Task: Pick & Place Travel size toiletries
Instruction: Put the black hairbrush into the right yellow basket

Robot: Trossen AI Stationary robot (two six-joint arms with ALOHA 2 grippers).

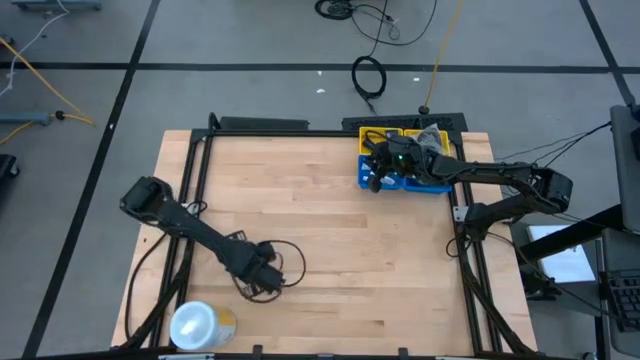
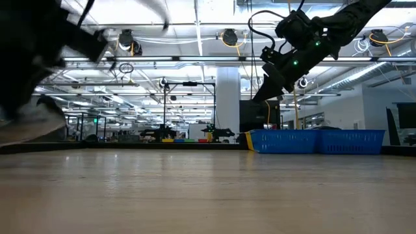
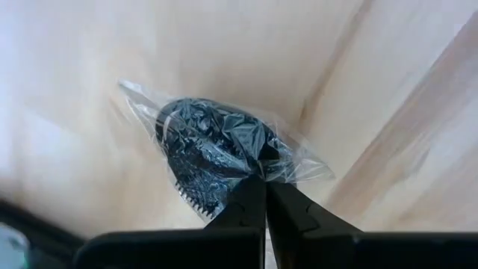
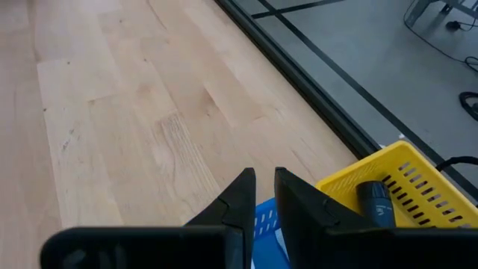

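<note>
A clear plastic packet (image 3: 224,149) with a dark, toothed round piece inside is one of the travel size toiletries. My left gripper (image 3: 265,187) is shut on it near the table's front left (image 1: 265,282). My right gripper (image 1: 375,172) hangs over the near edge of a blue basket (image 1: 420,183) at the far right. Its fingers (image 4: 243,190) are nearly together with nothing between them. A dark navy tube (image 4: 373,203) lies in a yellow basket (image 4: 407,175). My left gripper pinches the packet's clear wrapper (image 3: 261,170) between its two fingertips, at the edge beside the dark piece. The fingers come from above, pointing down. The packet hangs below them; I cannot tell whether its lower end touches the table.
A large white-and-yellow roll (image 1: 200,325) stands at the front left corner, close to my left arm. Two yellow baskets sit behind two blue baskets at the far right. Bare wood lies between the two arms.
</note>
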